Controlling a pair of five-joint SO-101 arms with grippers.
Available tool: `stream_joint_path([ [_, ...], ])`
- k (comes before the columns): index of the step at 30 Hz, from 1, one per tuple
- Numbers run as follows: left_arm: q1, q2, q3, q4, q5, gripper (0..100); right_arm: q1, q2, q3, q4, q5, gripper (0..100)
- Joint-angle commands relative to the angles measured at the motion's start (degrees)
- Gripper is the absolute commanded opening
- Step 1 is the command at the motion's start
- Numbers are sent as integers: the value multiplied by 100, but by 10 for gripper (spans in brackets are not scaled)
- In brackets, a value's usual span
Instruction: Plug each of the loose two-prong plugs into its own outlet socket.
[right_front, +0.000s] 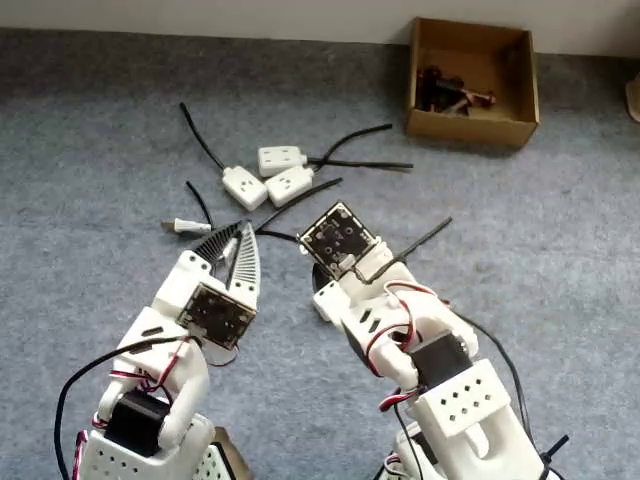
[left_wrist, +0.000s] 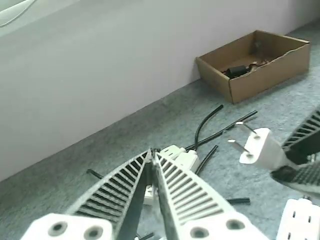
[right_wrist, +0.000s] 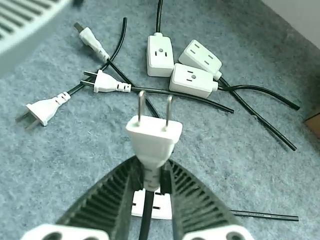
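Right gripper (right_wrist: 151, 167) clamps a plug (right_wrist: 152, 135), its prongs pointing straight ahead at three sockets (right_wrist: 192, 80) clustered on the carpet (right_wrist: 240, 165), a fourth socket (right_wrist: 147, 207) just beneath, while left gripper (left_wrist: 152, 152), pinched shut on nothing, hovers alongside.

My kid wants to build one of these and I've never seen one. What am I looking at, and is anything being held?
Two small white robot arms sit side by side on a grey carpeted surface. One picture looks down from above; the other two come from cameras on each arm's wrist. The right pincer holds a white two-prong plug, prongs forward. The left pincer is shut, empty. Ahead lie three white outlet sockets, three loose white plugs and a brown cardboard box.
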Motion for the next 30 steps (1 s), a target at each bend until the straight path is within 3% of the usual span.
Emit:
stream_joint_path([
  [1,514,-57,-268,0,62,7,-66,-136,-48,-163,-44,6],
  [20,1587,-66,-303,-9,53,7,-66,-145,268,-681,-44,6],
  [30,1543,-66,-4,-281,26,7,-242,-154,268,-655,-79,6],
])
